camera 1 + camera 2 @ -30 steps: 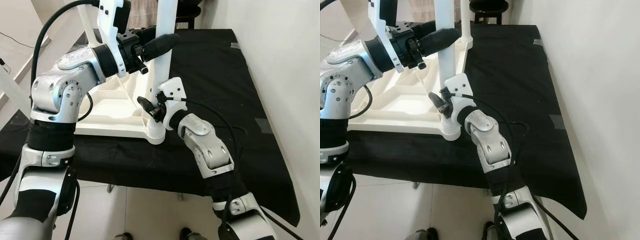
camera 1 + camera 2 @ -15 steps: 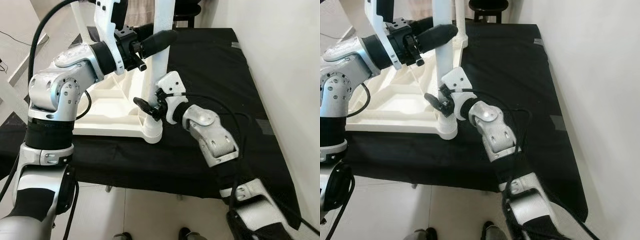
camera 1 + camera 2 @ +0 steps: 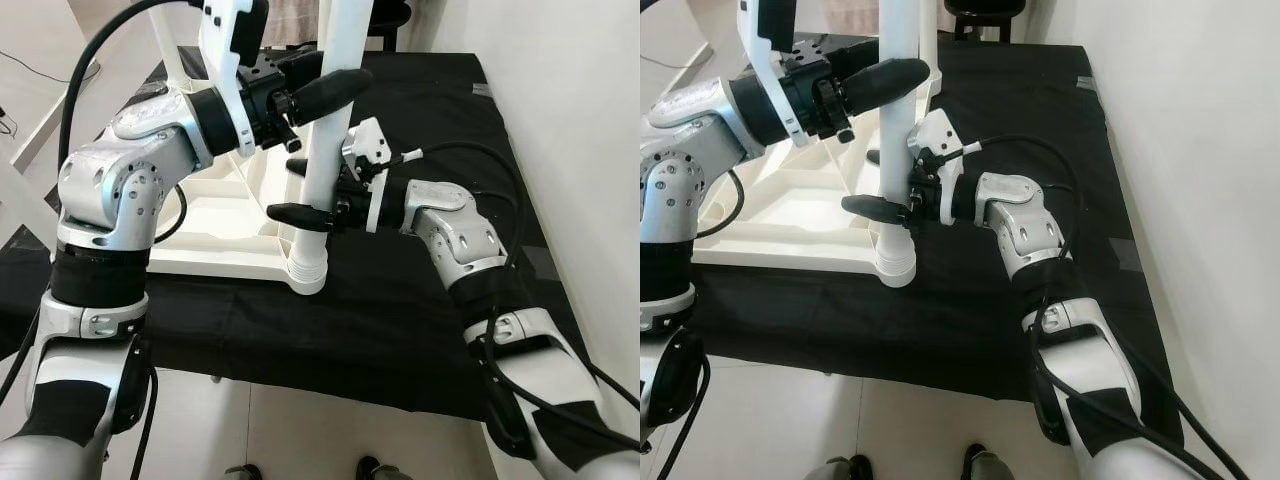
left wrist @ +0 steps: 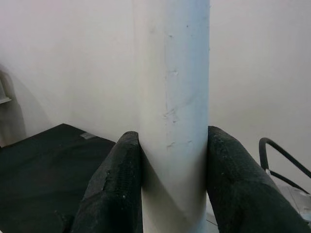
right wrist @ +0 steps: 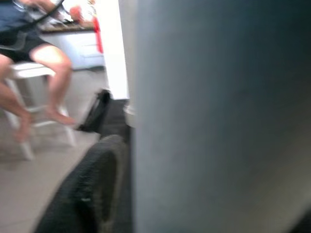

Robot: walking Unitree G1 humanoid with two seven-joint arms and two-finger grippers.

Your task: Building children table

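Note:
A white children's table [image 3: 225, 215] lies upside down on a black cloth. One white table leg [image 3: 325, 150] stands upright in the socket [image 3: 307, 272] at its near right corner. High on that leg my left gripper [image 3: 335, 75] is shut, a finger pressed on each side of it in the left wrist view [image 4: 174, 184]. Lower down, my right gripper [image 3: 283, 188] reaches in from the right. One of its fingers [image 3: 300, 213] crosses in front of the leg and the other lies behind it. In the right wrist view the leg [image 5: 218, 116] sits close against a finger [image 5: 92, 194].
The black cloth [image 3: 420, 300] covers the work surface, whose right side runs along a white wall [image 3: 580, 120]. Another white leg [image 3: 165, 40] rises at the table's far left. A dark stool [image 3: 390, 15] stands behind. A person [image 5: 39, 58] sits on a white stool across the room.
My right gripper has risen from the leg's base and opened out around the leg, its forearm swinging over to the right. The left gripper keeps its hold high on the leg.

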